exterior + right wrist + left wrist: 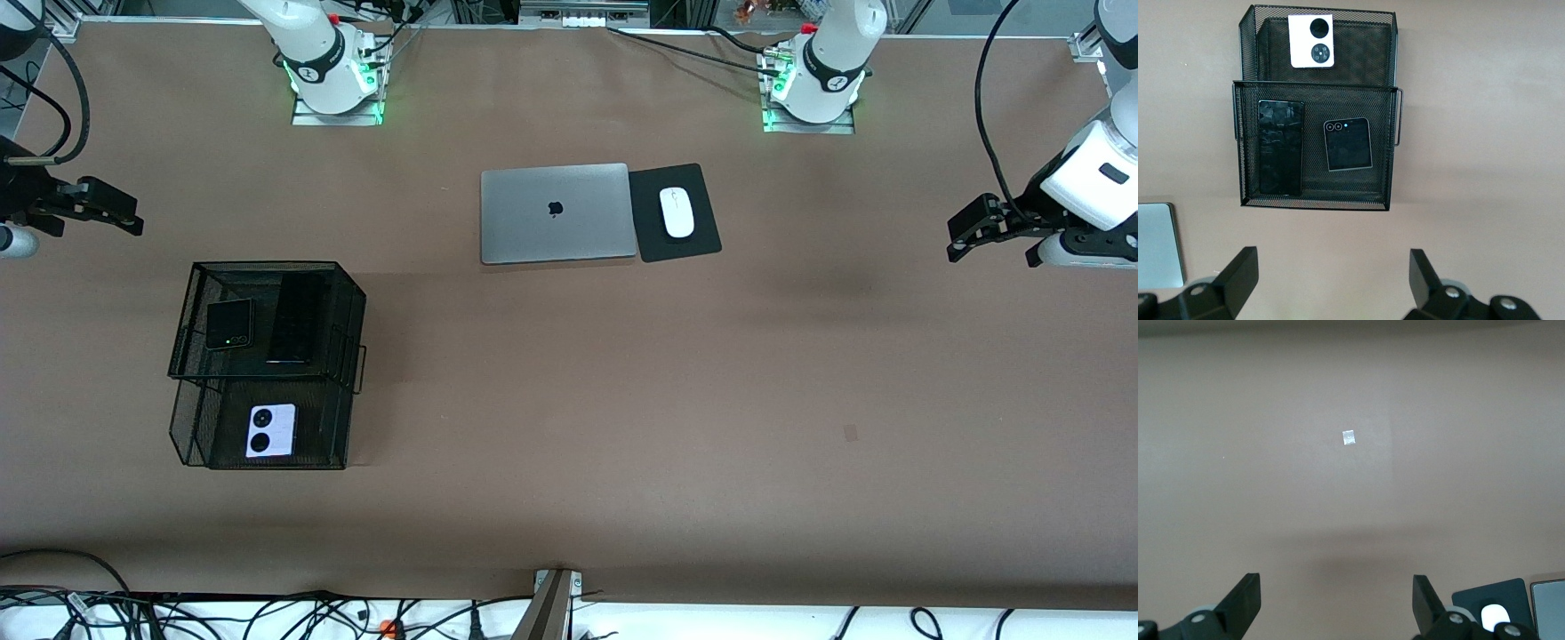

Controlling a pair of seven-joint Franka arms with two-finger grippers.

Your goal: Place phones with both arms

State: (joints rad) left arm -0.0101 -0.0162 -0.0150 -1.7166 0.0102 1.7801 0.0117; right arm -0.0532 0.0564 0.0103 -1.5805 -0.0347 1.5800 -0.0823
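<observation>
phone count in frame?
3, all in the black mesh rack. Upper tier: small square black phone beside the long slim black phone. Lower tier, nearer the front camera: pale lilac-white phone. No others visible.

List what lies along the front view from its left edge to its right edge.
right gripper → mesh rack holding the three phones → laptop → mouse pad with the white mouse → left gripper
</observation>
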